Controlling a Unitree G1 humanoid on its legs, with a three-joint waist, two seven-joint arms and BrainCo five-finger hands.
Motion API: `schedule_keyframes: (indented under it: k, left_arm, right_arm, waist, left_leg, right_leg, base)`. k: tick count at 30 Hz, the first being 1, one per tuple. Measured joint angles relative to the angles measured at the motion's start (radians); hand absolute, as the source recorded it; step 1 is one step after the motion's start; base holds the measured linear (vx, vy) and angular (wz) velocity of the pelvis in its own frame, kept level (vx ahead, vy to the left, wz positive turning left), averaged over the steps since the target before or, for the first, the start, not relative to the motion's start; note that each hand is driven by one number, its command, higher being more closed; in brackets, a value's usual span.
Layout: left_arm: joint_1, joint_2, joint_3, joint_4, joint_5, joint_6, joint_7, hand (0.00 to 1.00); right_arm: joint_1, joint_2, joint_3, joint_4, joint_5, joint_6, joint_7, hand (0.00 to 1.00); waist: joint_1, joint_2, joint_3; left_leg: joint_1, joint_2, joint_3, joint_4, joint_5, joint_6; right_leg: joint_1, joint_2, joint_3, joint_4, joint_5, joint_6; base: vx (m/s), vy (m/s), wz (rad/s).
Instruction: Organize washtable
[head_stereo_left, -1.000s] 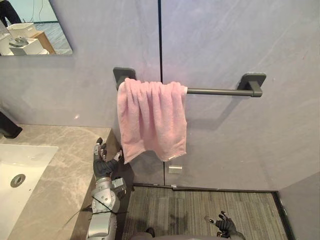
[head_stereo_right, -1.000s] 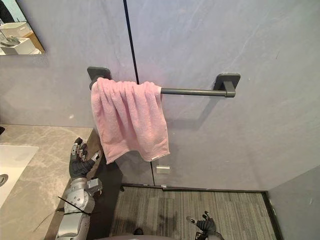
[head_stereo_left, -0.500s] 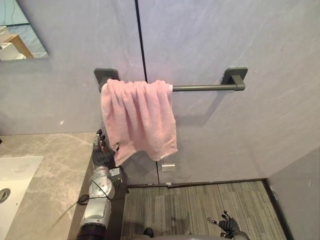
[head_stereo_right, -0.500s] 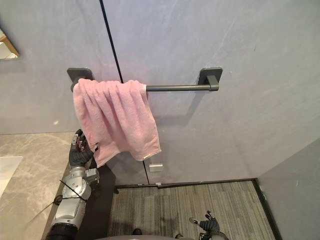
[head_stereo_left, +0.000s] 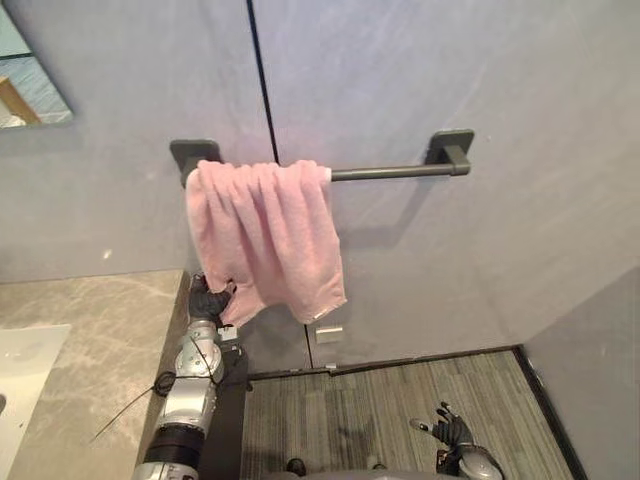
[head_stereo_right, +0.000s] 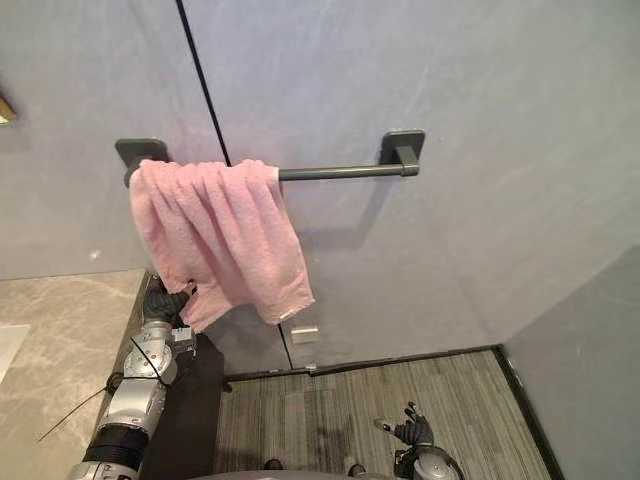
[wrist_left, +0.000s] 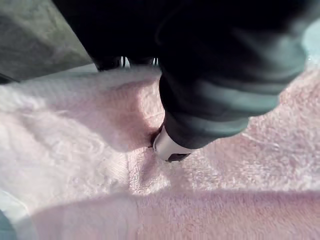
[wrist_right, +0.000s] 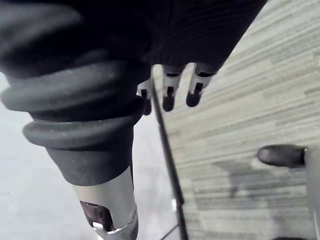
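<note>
Left hand (head_stereo_left: 207, 300) raised at pink terry towel (head_stereo_left: 270, 230) lower corner, grasp unclear; right hand (head_stereo_left: 448, 429) low, loosely spread; towel bunched on dark wall bar (head_stereo_left: 390, 172).

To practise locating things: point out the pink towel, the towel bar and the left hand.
Pink towel (head_stereo_left: 270, 230): left eye view, middle of the hanging cloth.
Towel bar (head_stereo_left: 385, 172): left eye view, bare rod.
Left hand (head_stereo_left: 207, 300): left eye view, dark back.

Head stereo both facing towel (head_stereo_left: 265, 235), wrists close-up
</note>
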Motion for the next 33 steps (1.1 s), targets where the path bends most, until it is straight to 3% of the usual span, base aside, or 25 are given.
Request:
schedule_keyframes:
  k: [4, 20, 33]
  left_arm:
    - [-0.003, -0.001, 0.0, -0.008, -0.002, 0.0, 0.0, 1.0]
    - [0.033, -0.033, -0.023, -0.126, -0.012, -0.009, -0.023, 1.0]
    - [0.051, -0.081, -0.111, -0.165, -0.049, -0.026, -0.054, 1.0]
  right_arm:
    - [0.003, -0.003, 0.026, -0.16, 0.0, -0.016, 0.001, 0.0]
    - [-0.01, -0.019, 0.088, -0.55, 0.001, -0.059, 0.038, 0.0]
    - [-0.205, -0.084, 0.296, -0.626, 0.066, -0.064, 0.11, 0.0]
  waist:
    - [-0.017, -0.003, -0.001]
    - [-0.015, -0.005, -0.002]
    - [0.015, -0.005, -0.002]
  left_leg:
    - [-0.01, 0.0, 0.0, 0.0, 0.0, 0.0]
    - [0.012, 0.0, -0.008, 0.004, 0.0, 0.001]
    - [0.005, -0.001, -0.02, 0.005, 0.001, 0.002]
  right_leg:
    - [-0.011, 0.0, 0.002, -0.002, 0.006, 0.001]
    - [0.023, 0.0, 0.002, -0.014, 0.008, 0.001]
    - [0.028, -0.006, -0.005, -0.014, 0.008, 0.0]
  base:
    - [-0.03, -0.002, -0.03]
    - [-0.01, -0.004, 0.01]
    - [-0.01, -0.005, 0.03]
